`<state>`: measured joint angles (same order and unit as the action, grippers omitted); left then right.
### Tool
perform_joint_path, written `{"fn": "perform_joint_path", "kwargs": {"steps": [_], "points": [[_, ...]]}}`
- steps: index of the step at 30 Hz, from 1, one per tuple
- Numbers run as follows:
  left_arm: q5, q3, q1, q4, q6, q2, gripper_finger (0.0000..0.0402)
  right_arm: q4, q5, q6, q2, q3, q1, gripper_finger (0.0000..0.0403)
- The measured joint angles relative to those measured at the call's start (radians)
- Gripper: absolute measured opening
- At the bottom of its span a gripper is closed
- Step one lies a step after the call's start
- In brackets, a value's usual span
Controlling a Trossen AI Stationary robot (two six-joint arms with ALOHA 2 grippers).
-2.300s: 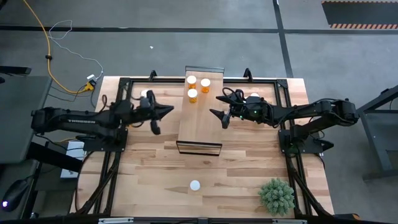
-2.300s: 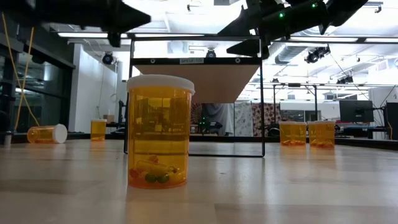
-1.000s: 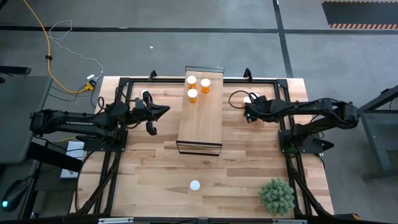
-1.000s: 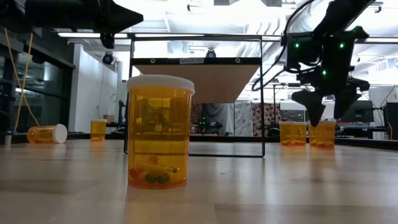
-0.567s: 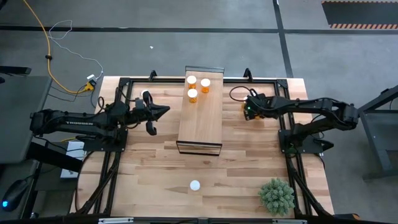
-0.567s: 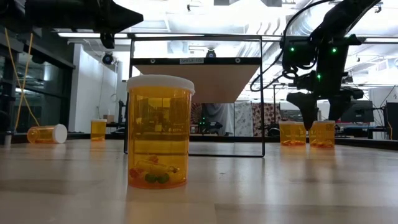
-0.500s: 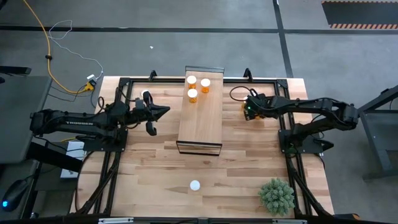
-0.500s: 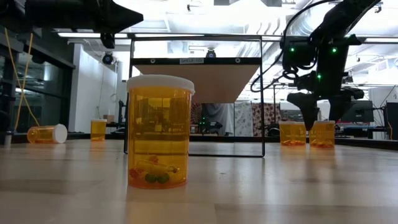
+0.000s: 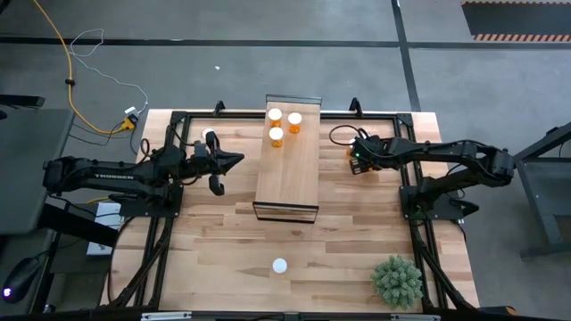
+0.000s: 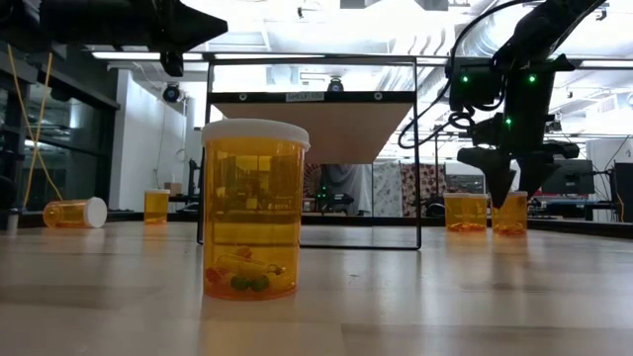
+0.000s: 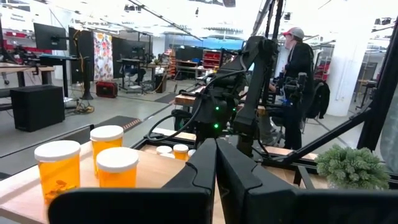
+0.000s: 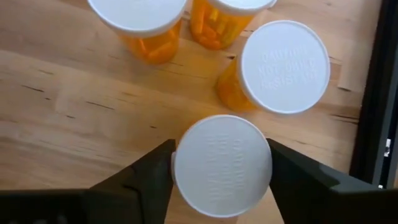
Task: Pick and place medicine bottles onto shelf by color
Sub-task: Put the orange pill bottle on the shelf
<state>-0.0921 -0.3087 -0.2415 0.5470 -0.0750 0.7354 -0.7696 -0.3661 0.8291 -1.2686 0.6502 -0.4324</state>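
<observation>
right gripper [image 12: 222,180] pointing down, fingers apart around capped bottle [image 12: 222,165] on table, contact unclear; left gripper [image 11: 216,168] closed empty beside shelf [image 9: 287,169]

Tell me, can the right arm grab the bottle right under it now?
Probably yes. The right gripper points straight down over one bottle, its jaws standing on either side of the white cap. The neighbouring bottles stand apart from it, so nothing seems to block the jaws from closing.

three bottles [image 9: 276,135] on one shelf [image 9: 287,178], one plant [image 9: 397,281]
</observation>
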Motion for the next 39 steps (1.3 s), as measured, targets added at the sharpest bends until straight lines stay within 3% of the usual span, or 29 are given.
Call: {"fn": "perform_joint_path", "kwargs": {"steps": [7, 13, 21, 29, 39], "points": [[0.000, 0.000, 0.000, 0.000, 0.000, 0.000, 0.0000, -0.008, 0.003, -0.026, 0.000, 0.003, 0.000, 0.0201], [0.000, 0.000, 0.000, 0.000, 0.000, 0.000, 0.0000, -0.147, 0.047, -0.057, 0.000, 0.093, 0.020, 0.0210], [0.000, 0.000, 0.000, 0.000, 0.000, 0.000, 0.0000, -0.303, 0.130, -0.174, 0.000, 0.390, 0.146, 0.0211], [0.000, 0.000, 0.000, 0.000, 0.000, 0.000, 0.0000, -0.158, 0.071, -0.270, -0.013, 0.679, 0.267, 0.0211], [-0.002, 0.000, 0.000, 0.003, 0.000, 0.000, 0.0000, -0.214, 0.067, -0.433, -0.324, 1.010, 0.254, 0.0211]]}}
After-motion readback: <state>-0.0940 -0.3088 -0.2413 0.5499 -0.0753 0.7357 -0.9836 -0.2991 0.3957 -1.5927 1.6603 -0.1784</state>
